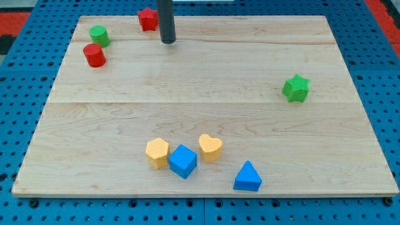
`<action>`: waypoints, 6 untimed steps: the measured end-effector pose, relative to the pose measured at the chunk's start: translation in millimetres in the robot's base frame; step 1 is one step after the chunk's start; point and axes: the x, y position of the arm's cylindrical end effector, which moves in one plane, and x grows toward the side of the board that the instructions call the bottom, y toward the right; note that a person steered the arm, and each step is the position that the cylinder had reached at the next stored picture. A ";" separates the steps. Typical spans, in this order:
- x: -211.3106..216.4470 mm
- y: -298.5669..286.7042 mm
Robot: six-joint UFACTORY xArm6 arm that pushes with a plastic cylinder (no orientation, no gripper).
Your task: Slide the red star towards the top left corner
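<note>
The red star (pixel 148 19) sits at the top edge of the wooden board (pixel 200 81), left of centre. My tip (pixel 168 41) rests on the board just to the right of and slightly below the red star, a small gap apart from it. The rod rises straight up out of the view's top. The board's top left corner (pixel 80 19) lies further to the left of the star.
A green cylinder (pixel 99 35) and a red cylinder (pixel 95 55) stand near the top left. A green star (pixel 296 88) is at the right. A yellow hexagon (pixel 157 152), blue cube (pixel 182 160), yellow heart (pixel 210 147) and blue triangle (pixel 248 177) cluster at the bottom.
</note>
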 end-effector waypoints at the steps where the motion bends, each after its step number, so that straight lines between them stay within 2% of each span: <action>1: -0.2 -18.4; 2: -15.3 -4.8; 3: -56.9 -3.9; 4: -66.8 -41.1; 5: -65.1 -101.9; 6: -23.3 -82.1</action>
